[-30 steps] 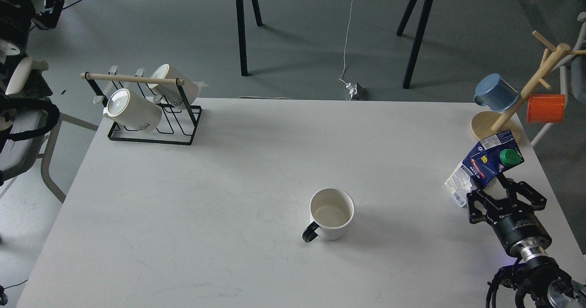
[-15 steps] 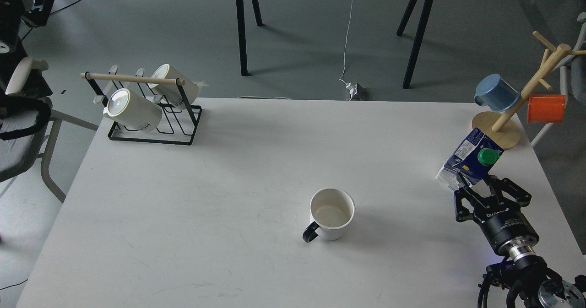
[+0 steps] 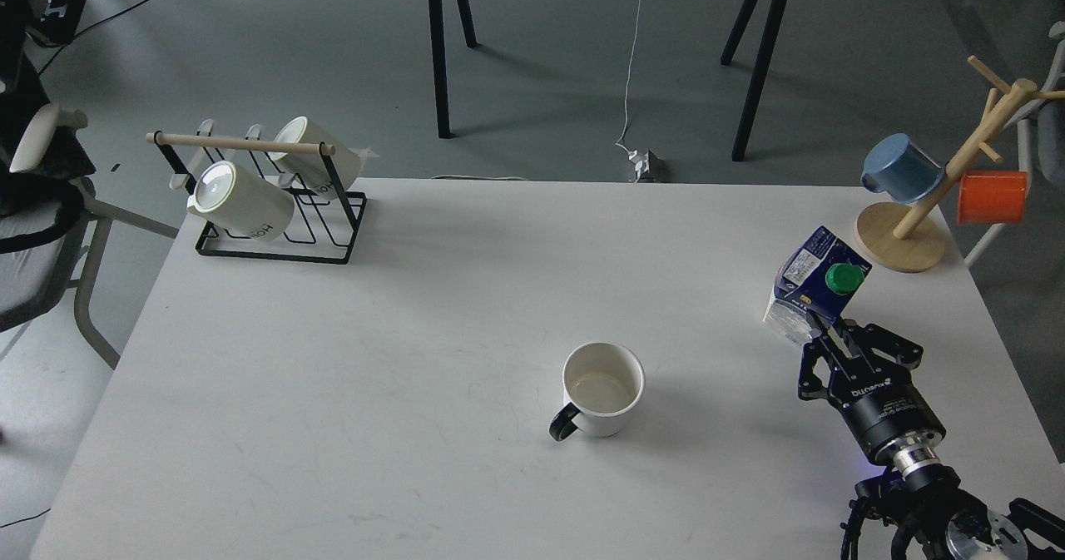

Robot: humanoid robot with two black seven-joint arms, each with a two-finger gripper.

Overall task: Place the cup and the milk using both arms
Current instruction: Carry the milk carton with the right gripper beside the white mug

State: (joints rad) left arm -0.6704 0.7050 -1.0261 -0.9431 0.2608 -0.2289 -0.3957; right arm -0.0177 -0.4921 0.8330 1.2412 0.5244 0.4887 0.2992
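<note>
Right gripper [image 3: 832,333] clamped on tilted milk [image 3: 811,285]

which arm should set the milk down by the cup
Right. Its hand already grips the milk, tilted above the table to the right of the cup. The left hand is out of view.

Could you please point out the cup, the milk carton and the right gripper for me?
cup [image 3: 603,389], head view, on the cream inside.
milk carton [image 3: 811,281], head view, on the dark blue side panel.
right gripper [image 3: 824,334], head view, between its fingertips, at the carton's base.
</note>
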